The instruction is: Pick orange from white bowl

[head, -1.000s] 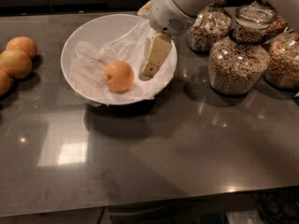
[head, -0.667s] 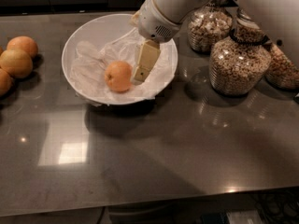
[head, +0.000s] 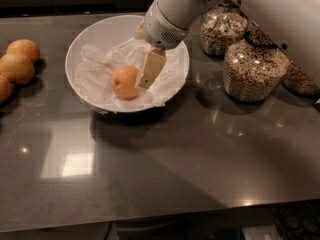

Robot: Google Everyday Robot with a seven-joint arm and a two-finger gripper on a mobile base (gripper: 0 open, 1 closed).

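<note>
Nearest the camera, the dark grey countertop (head: pixel 160 174) is showing pale reflections of light, and it is running below and on every side of the gripper.

Further in, the white bowl (head: pixel 102 29) is sitting on the counter directly beneath the gripper. It is wide, round and shallow, and a crinkled translucent lining (head: pixel 95 71) is spreading over its floor and spilling over the rim on the gripper's right. The orange (head: pixel 124 82) is lying on that lining in the near half of the bowl, just to the left of the gripper's pale cream end. It is round and evenly deep orange, with smooth skin and a soft highlight on top; no stem dimple is showing from here.

The gripper (head: pixel 146 79) is reaching down into the bowl from the white arm (head: pixel 175 9) above and to the right, and its cream end is touching or all but touching the orange's right side. It is not grasping the fruit but hanging open.

Well to the gripper's left, three paler oranges (head: pixel 17 66) are resting at the counter's edge. To its right and behind it, glass jars (head: pixel 252 69) full of cereal are standing close together.
</note>
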